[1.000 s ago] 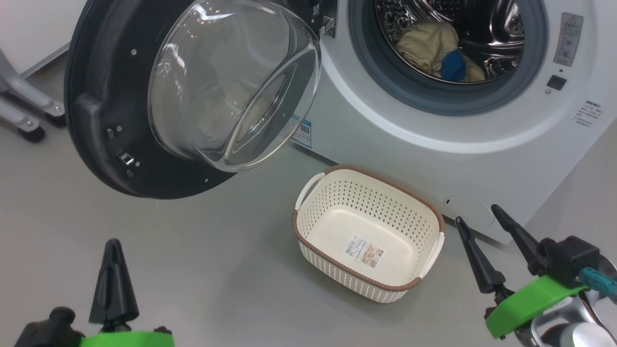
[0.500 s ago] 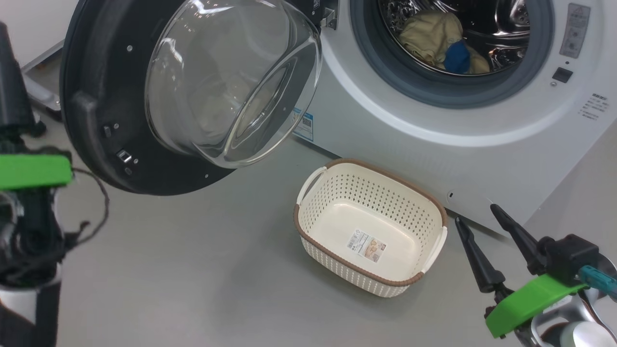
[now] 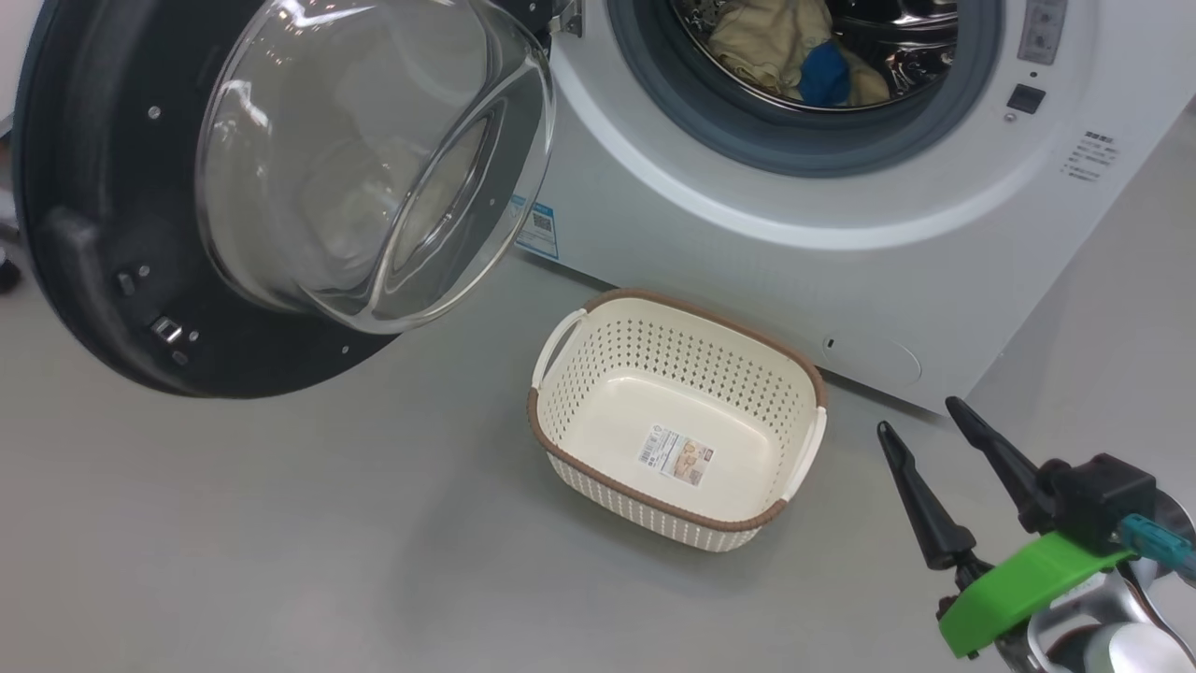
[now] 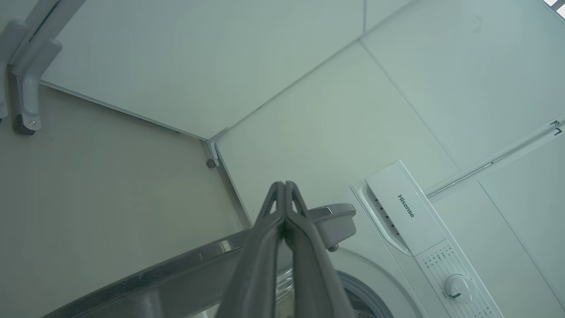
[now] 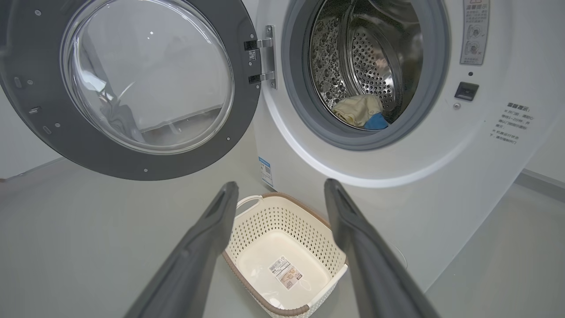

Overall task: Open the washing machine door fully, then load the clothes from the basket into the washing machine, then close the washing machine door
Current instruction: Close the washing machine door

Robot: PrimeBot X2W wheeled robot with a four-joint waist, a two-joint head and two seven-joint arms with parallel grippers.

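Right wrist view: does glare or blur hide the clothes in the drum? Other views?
Right wrist view: no; the pale cream-yellow and blue clothes read sharply, only the open right hand is soft. Head view: reflections streak the glass bowl of the black-rimmed round door. Left wrist view: greenish cast, shut left hand slightly soft.

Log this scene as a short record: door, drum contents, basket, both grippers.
Door: washing machine door swung wide open, left of the drum opening
Machine: washing machine loaded, clothes lying in the drum
Basket: basket empty, on the floor before the machine
Left gripper: shut, empty
Right gripper: open, empty, right of the basket
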